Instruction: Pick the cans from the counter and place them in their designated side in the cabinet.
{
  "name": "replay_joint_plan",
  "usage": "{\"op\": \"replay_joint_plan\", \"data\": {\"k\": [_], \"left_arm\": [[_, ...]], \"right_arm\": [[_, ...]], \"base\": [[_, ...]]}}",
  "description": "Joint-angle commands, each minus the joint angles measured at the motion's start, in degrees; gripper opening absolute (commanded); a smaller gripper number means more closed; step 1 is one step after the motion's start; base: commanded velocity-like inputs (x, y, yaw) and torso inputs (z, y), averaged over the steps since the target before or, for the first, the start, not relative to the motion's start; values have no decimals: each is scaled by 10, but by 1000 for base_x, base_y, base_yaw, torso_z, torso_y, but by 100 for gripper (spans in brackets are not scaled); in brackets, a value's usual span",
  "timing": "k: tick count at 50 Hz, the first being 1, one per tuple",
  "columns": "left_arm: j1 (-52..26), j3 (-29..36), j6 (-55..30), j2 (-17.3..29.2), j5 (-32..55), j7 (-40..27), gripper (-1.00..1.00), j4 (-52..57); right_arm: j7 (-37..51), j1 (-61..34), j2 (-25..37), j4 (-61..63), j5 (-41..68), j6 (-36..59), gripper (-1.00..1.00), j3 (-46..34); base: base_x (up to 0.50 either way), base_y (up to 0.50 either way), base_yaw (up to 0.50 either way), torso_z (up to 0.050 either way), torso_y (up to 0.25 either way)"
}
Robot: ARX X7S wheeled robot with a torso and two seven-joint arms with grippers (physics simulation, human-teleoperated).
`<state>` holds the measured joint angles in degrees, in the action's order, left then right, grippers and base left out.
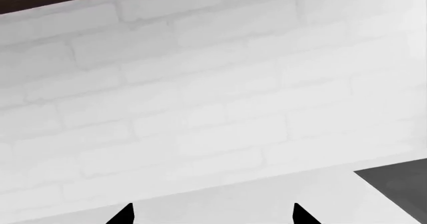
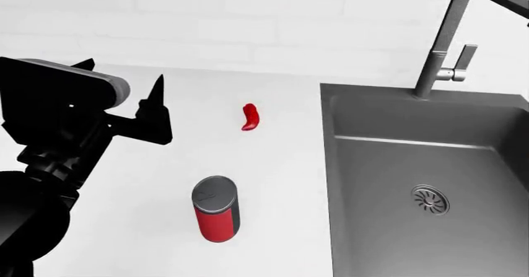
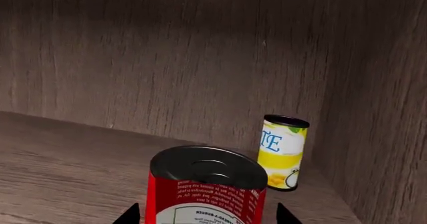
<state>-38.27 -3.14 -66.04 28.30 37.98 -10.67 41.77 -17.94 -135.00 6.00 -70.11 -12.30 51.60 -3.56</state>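
The all-red can [image 2: 217,210] with a grey lid stands on the white counter [image 2: 273,165], left of the sink. My left gripper [image 2: 122,77] is open and empty above the counter, behind and left of that can; in the left wrist view [image 1: 212,214] its two tips stand wide apart facing the white brick wall. The red-and-white can [image 3: 207,189] stands on the wooden cabinet shelf [image 3: 60,159]. My right gripper [image 3: 208,215] is open, one fingertip on each side of this can with a small gap on both sides. The right gripper is out of the head view.
A small red chilli pepper [image 2: 249,117] lies on the counter behind the red can. The dark grey sink [image 2: 430,165] and its faucet [image 2: 446,41] are at the right. A yellow-and-white can [image 3: 283,151] stands near the cabinet's back corner, beside its side wall [image 3: 393,134].
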Motion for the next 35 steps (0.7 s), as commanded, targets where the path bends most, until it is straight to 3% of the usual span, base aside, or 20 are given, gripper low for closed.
{"op": "replay_joint_plan", "data": {"k": [1,22,35], "left_arm": [[-2,-2,-2,2,6,-3,100,2],[-3,-1,3,4,10,-5,100,-2],[-3,-5,-1,3,17,-10,100,2]], "right_arm": [[-14,0,2,-11,-14,9,100,-21],[-55,0,0,115,-25,13,100,20],[-98,1,-15,205,-47,18,100,-4]], "base": [[0,0,0,0,0],[0,0,0,0,0],[0,0,0,0,0]]}}
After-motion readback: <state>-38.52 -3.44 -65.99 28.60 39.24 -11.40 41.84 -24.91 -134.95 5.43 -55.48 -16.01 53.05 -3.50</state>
